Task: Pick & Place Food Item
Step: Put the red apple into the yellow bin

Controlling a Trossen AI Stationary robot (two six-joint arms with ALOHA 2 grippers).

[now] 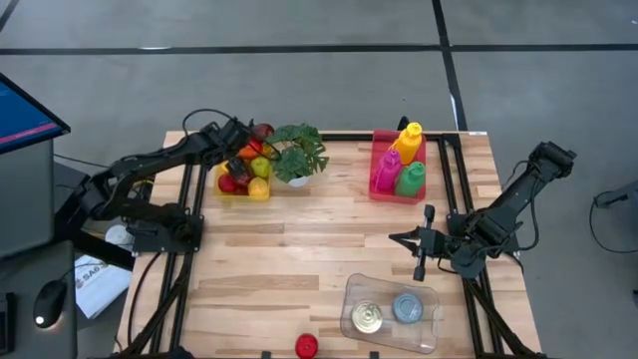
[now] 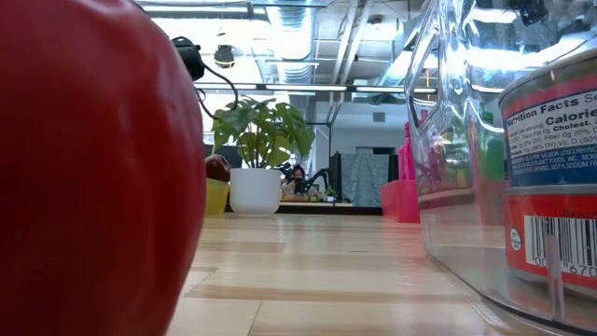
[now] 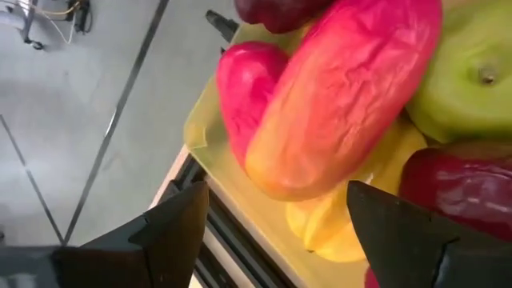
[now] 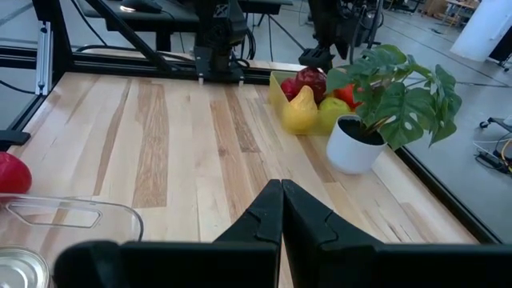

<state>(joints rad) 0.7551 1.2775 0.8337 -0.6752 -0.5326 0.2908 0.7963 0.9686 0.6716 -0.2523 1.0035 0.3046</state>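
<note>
Up close, in the left wrist view, a mango [image 3: 336,96] blushing pink to orange, with slightly wrinkled skin, lies on top of the fruit in the yellow tray [image 1: 231,189]. That tray sits at about ten o'clock on the pale wooden counter [image 1: 299,249], a small gap away from the white pot of a leafy plant [image 1: 297,152]. The left gripper [image 1: 242,150] hovers over the heap with its fingers [image 3: 172,228] spread apart on either side of the mango, not touching it as far as the view lets me judge. Around the mango lie a green apple [image 3: 472,72], a dark red fruit [image 3: 464,188] and something yellow beneath. At one o'clock a pink bin [image 1: 397,165] holds coloured bottles. At five o'clock a clear tub [image 1: 391,311] holds two cans, with a red apple [image 1: 306,345] at six o'clock on the counter edge. The right gripper [image 1: 423,242] rests at three o'clock, fingers pressed together, empty. Grey floor surrounds the counter; beyond it lies an open workshop with ceiling ducts.
</note>
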